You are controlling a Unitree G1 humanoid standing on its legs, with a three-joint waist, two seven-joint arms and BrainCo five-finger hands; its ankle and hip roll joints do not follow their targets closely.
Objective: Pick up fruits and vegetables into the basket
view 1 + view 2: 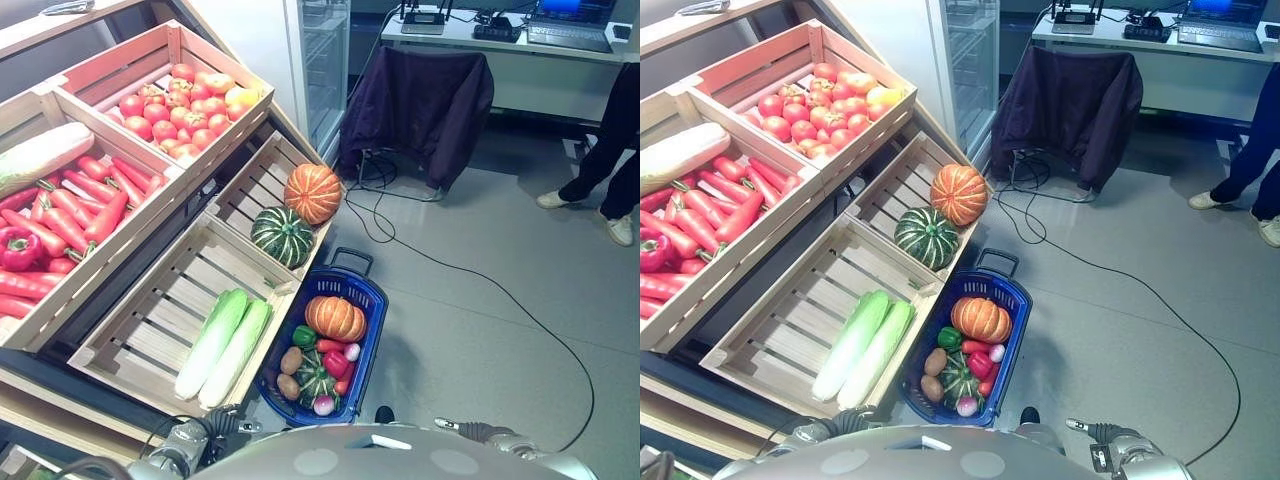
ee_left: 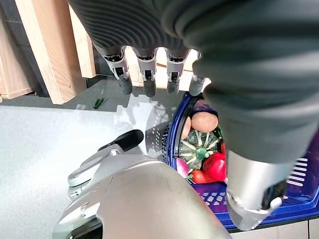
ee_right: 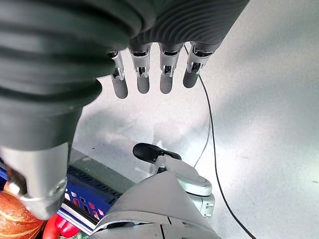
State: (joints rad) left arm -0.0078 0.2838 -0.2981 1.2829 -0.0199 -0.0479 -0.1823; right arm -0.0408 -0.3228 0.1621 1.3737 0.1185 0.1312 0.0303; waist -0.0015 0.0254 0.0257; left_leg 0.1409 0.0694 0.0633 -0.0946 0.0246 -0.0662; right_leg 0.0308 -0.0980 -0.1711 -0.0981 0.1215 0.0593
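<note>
Both hands [image 2: 149, 74] [image 3: 149, 74] hang slack-fingered; the basket [image 1: 372, 296] holds a pumpkin [image 1: 335, 318], perhaps potatoes [image 1: 290, 360].

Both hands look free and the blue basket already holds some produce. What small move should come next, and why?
Probably raise the left hand toward the two cabbages in the near crate. Its fingers hang straight and hold nothing, as do those of the right hand. The cabbages lie right beside the basket, which already holds an orange pumpkin, a small green squash, potatoes and peppers.
</note>
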